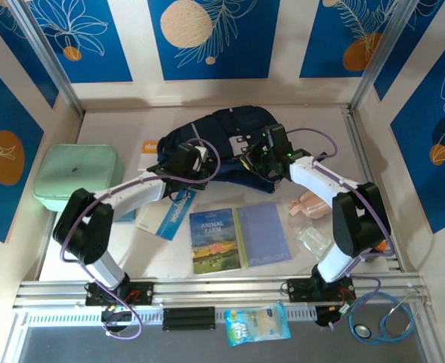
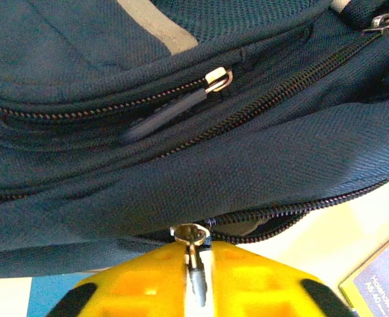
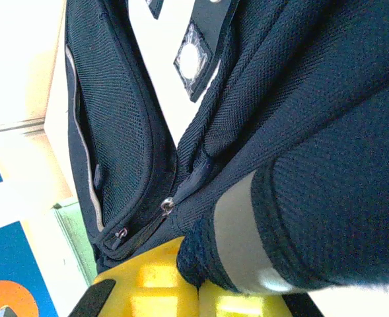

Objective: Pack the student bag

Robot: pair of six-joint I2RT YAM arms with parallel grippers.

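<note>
Right claw point(image 3: 197, 287) tips under student bag point(image 3: 313, 132) fold

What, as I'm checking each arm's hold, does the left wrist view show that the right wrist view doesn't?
Left wrist view: the left gripper pinching a metal zipper pull, a second zipper pull higher up, and a book corner.
Right wrist view: the right gripper clamped on a fabric fold bearing a grey strip, a mesh pocket, and a pale green case.
Both: the navy backpack close up, and yellow fingers.
</note>
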